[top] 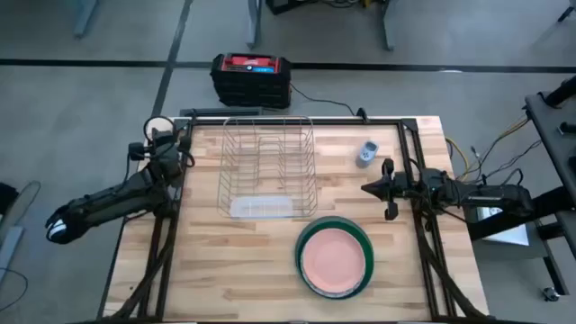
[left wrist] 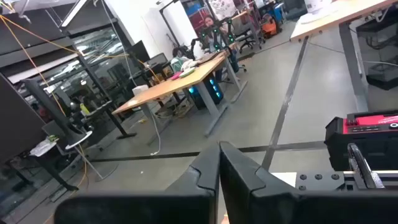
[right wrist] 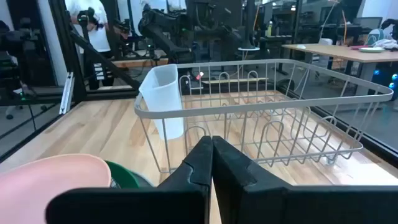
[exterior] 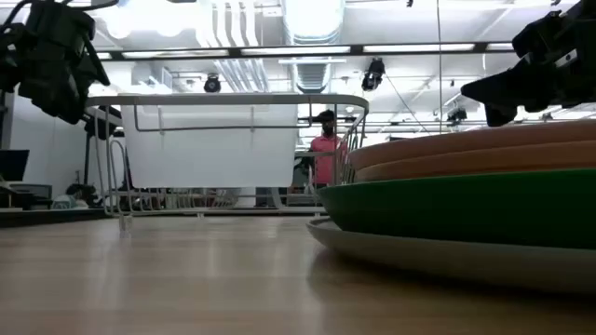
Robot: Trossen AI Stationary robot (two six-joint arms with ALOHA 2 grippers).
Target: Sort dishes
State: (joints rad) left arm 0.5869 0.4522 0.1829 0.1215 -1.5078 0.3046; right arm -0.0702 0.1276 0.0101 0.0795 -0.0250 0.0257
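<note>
Sitting at the near edge of the worktop (top: 225, 270), the stack of plates (top: 335, 259) is waiting with a salmon-pink plate (top: 334, 261) on top and a dark green plate (top: 359, 236) showing as a ring around it. In the low view, more rims are showing in the pile, another pinkish one under the top and a pale one at the very bottom, though how many plates are nested there is hard to tell from that angle. Nothing is standing in the wire rack (top: 268, 166) yet, so the sorting is looking unstarted.

Hanging just beyond the stack on its own side, the right gripper (top: 388, 190) is keeping its jaws clenched on nothing. The left gripper (top: 160, 137) is parked off the far left corner, jaws likewise pressed together and empty.

The main risk is lying in that snug nesting. A closed pair of jaws coming down on the pink plate would be pushing the whole pile rather than gripping, and could be sliding it toward the worktop's near edge. Even once spread, the jaws may be pinching two rims at once, lifting a second plate that then drops. Farther back, the rack is light and open-wired, so a plate fed in at a slant could be shoving it or slipping between the wires. The small grey-blue gadget (top: 367, 153) beside the rack is sitting close to the right arm's path and could be getting knocked.
</note>
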